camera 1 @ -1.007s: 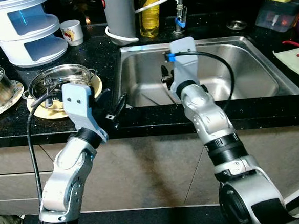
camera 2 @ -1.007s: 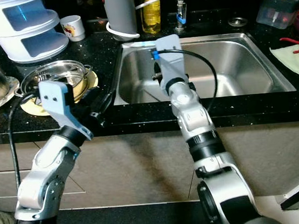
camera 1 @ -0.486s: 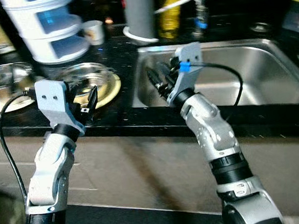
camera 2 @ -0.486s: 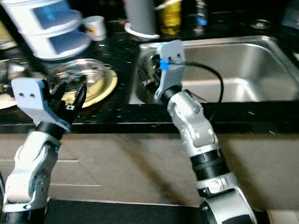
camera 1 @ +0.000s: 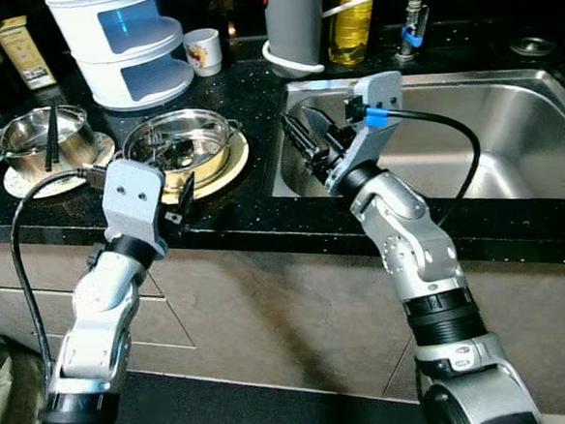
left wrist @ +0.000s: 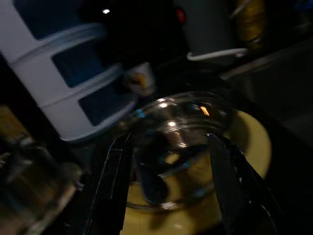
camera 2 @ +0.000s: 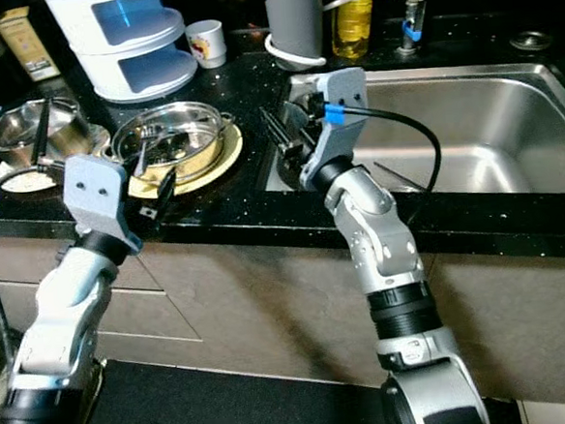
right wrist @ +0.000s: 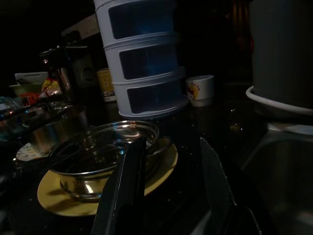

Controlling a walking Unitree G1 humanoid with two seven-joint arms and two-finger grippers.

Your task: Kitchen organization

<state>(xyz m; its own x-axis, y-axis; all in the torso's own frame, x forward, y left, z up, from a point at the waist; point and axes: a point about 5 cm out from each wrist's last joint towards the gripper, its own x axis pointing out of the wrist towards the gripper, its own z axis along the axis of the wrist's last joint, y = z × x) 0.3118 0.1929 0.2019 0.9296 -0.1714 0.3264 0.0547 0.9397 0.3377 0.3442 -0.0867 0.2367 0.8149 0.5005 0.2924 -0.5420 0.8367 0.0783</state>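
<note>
A steel bowl [camera 1: 179,149] holding utensils sits on a yellow plate [camera 1: 232,159] on the black counter, left of the sink [camera 1: 491,149]. My left gripper [camera 1: 177,202] hovers open at the counter's front edge, just before the plate. In the left wrist view the bowl [left wrist: 178,132] lies beyond the spread fingers [left wrist: 113,186]. My right gripper [camera 1: 302,145] is open above the sink's left rim and points toward the bowl. The right wrist view has the bowl [right wrist: 100,156] and plate [right wrist: 161,169] ahead of the fingers [right wrist: 128,191].
A second steel bowl [camera 1: 45,139] with a black stick in it stands further left. At the back are a white stacked container [camera 1: 125,39], a small mug [camera 1: 203,51], a grey cylinder [camera 1: 293,22], an oil bottle [camera 1: 351,18] and the tap [camera 1: 411,28].
The camera has swung left, so the whole scene sits further right. My right gripper turned from inside the sink to its left rim. My left gripper now faces the bowl.
</note>
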